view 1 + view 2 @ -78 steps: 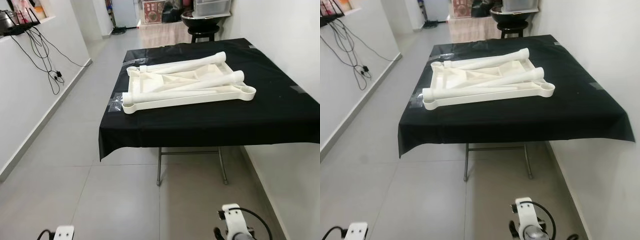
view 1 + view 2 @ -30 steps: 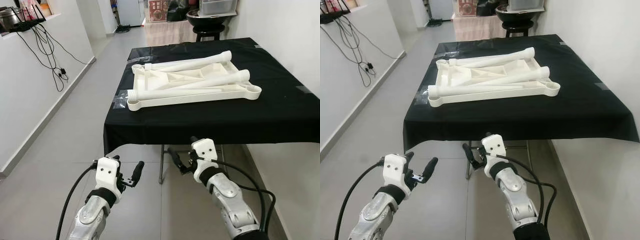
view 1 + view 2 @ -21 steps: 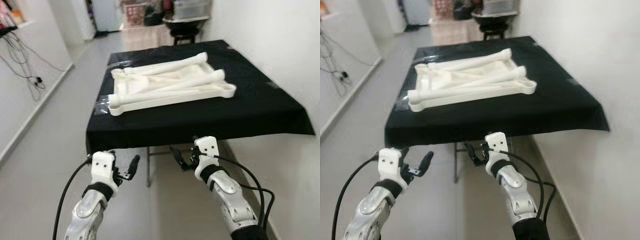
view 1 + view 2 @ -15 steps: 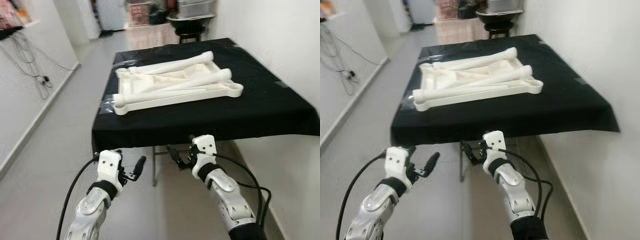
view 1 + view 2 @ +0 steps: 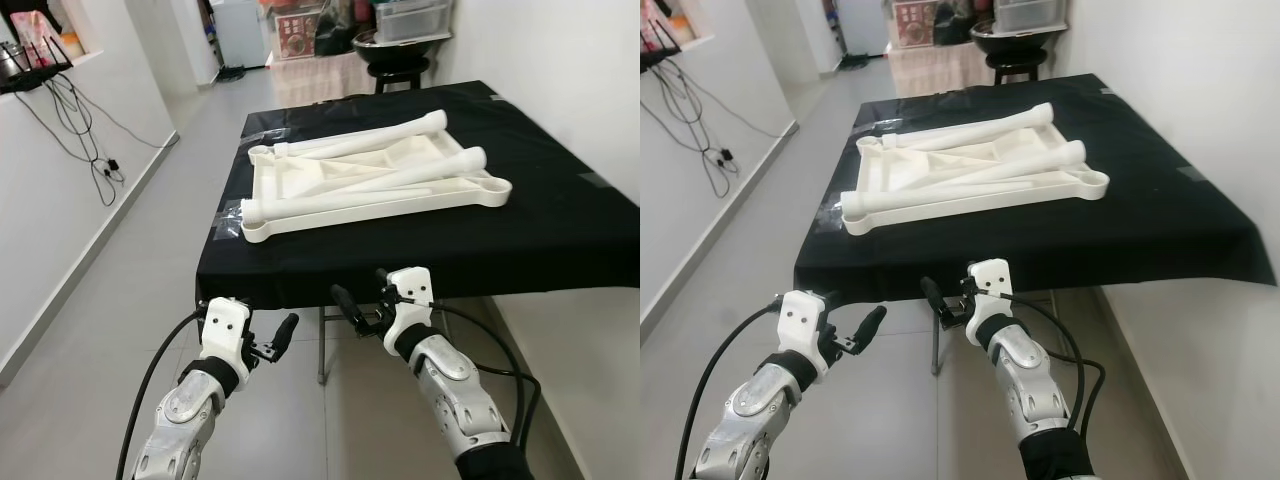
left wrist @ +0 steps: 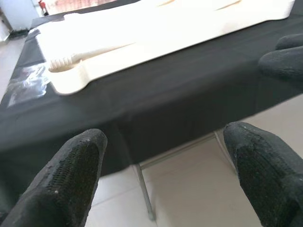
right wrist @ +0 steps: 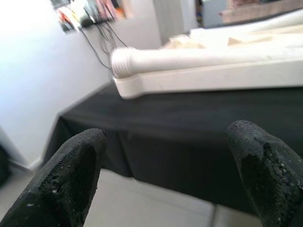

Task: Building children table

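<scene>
Ahead of our left gripper [image 5: 268,338] and right gripper [image 5: 362,306]: draped table edge [image 5: 300,285]. Above it, white tabletop panel [image 5: 380,195] with loose legs [image 5: 340,195]; bare cloth [image 5: 560,220] beyond the right gripper.

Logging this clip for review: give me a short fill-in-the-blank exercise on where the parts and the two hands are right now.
1. The white tabletop panel lies on a table draped with a ____ cloth.
2. The white table legs lie ____ the panel, not standing upright.
3. The left hand and right hand are both ____, holding nothing.
4. Both hands sit ____ the level of the cloth's top, in front of its near edge.

Missing words: black; on top of; open; below
</scene>
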Robot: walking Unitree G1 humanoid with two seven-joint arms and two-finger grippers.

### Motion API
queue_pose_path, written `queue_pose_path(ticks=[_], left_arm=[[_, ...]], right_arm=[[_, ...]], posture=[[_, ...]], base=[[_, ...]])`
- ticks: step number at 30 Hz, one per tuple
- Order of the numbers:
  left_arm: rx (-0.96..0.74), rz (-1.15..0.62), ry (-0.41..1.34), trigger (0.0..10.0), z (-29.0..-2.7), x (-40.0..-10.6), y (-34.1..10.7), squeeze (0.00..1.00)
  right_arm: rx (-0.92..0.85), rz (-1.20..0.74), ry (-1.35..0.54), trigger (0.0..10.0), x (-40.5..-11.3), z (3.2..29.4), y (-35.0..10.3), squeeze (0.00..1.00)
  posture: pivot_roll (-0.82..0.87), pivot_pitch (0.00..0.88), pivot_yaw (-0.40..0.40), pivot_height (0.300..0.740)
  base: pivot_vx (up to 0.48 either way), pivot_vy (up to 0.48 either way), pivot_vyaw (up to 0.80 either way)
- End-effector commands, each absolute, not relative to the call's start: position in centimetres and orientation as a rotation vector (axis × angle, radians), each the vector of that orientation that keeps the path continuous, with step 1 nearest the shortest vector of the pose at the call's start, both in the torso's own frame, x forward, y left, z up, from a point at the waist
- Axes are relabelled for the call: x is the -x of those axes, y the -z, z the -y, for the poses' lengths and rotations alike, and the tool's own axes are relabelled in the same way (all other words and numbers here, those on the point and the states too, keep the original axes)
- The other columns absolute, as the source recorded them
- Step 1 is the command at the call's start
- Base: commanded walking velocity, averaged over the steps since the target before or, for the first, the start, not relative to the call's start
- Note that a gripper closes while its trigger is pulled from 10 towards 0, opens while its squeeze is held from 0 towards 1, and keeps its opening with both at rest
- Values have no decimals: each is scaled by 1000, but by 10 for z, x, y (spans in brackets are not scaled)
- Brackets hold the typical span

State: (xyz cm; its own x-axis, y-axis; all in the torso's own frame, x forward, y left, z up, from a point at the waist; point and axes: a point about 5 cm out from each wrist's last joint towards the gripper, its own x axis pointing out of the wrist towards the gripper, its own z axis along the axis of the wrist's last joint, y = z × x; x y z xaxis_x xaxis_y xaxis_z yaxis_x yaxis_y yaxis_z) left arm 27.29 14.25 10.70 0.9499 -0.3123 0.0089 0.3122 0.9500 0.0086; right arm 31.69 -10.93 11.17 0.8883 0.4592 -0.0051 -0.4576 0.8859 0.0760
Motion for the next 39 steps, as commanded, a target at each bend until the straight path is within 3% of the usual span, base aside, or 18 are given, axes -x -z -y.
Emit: queue_pose_path(ticks=[1,39], left_arm=[[-9,-8,327,10000,-142,-273,-105,0],[-13,1,310,10000,-143,-271,-107,0]], right_arm=[[-82,-41,-473,10000,-317,112,-108,0],[-88,-44,-494,10000,-316,113,-106,0]], posture=[[-66,0,96,740],[-46,0,85,740]], base=[[285,0,0],[287,0,0]])
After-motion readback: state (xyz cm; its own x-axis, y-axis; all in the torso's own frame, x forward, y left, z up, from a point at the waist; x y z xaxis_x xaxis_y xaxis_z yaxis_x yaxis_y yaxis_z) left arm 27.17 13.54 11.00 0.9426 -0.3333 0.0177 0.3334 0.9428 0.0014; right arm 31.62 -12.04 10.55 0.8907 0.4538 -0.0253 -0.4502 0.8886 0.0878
